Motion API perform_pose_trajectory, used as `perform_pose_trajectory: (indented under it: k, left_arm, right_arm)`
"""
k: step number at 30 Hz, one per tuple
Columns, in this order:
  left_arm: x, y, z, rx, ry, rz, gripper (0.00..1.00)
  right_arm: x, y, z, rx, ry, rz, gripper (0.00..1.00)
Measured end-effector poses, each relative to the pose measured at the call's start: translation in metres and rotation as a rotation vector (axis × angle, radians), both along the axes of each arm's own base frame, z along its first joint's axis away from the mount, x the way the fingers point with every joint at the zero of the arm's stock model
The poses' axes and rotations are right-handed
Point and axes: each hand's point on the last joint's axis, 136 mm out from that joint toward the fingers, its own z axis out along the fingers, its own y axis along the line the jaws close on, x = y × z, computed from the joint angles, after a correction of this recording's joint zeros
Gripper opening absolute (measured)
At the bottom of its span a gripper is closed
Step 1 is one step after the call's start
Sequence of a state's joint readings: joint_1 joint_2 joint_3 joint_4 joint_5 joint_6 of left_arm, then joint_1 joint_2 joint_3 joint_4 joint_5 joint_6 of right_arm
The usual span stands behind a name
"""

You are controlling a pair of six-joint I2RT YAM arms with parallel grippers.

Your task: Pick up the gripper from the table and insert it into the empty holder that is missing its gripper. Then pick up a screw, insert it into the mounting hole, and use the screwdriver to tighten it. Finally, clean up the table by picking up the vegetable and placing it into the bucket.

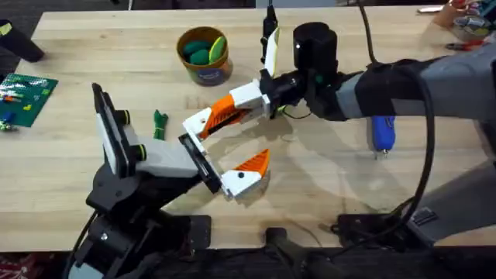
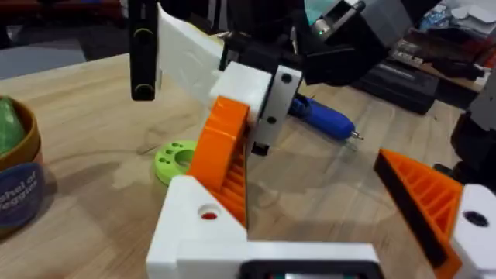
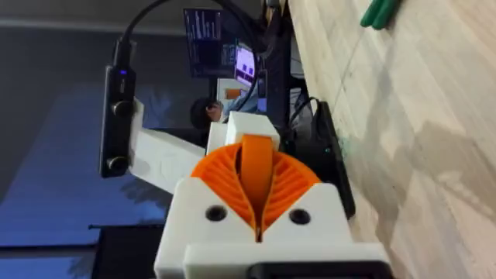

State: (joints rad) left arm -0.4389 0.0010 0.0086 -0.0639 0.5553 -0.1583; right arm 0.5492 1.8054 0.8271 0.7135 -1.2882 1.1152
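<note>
The loose gripper [image 1: 225,115], a white block with an orange ribbed pad, sits at one end of my left arm's holder [image 2: 310,260]; a small hole [image 2: 208,211] shows in its white base. My right gripper [image 1: 254,99] is shut on the orange pad [image 3: 256,167] of this piece. My left gripper [image 1: 244,139] stands wide apart with nothing between its fingers, its other orange finger [image 2: 426,198] off to the side. The blue screwdriver [image 1: 382,132] lies on the table under my right arm. The yellow bucket [image 1: 205,56] holds green vegetables. One green vegetable [image 1: 160,124] lies left of the grippers.
A light green ring [image 2: 174,159] lies on the wood behind the held piece. A green plate with small parts [image 1: 25,97] sits at the left edge. Tools and clutter [image 1: 465,23] lie at the far right corner. My right arm's base stands at the front right.
</note>
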Motion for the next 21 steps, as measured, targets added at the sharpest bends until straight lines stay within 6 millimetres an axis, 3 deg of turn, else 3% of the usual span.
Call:
perform_pose_trajectory:
  k: [14, 20, 21]
  left_arm:
    - [0.003, 0.003, 0.000, -0.007, 0.012, 0.024, 0.984]
    - [0.004, 0.003, 0.000, 0.010, -0.017, 0.029, 0.984]
    - [0.005, 0.003, 0.000, 0.013, -0.020, 0.030, 0.984]
  right_arm:
    - [0.002, 0.004, -0.001, -0.008, -0.008, -0.021, 0.050]
    - [0.002, 0.005, -0.016, -0.052, 0.022, -0.061, 0.872]
    - [0.003, 0.005, -0.019, -0.059, 0.028, -0.067, 0.954]
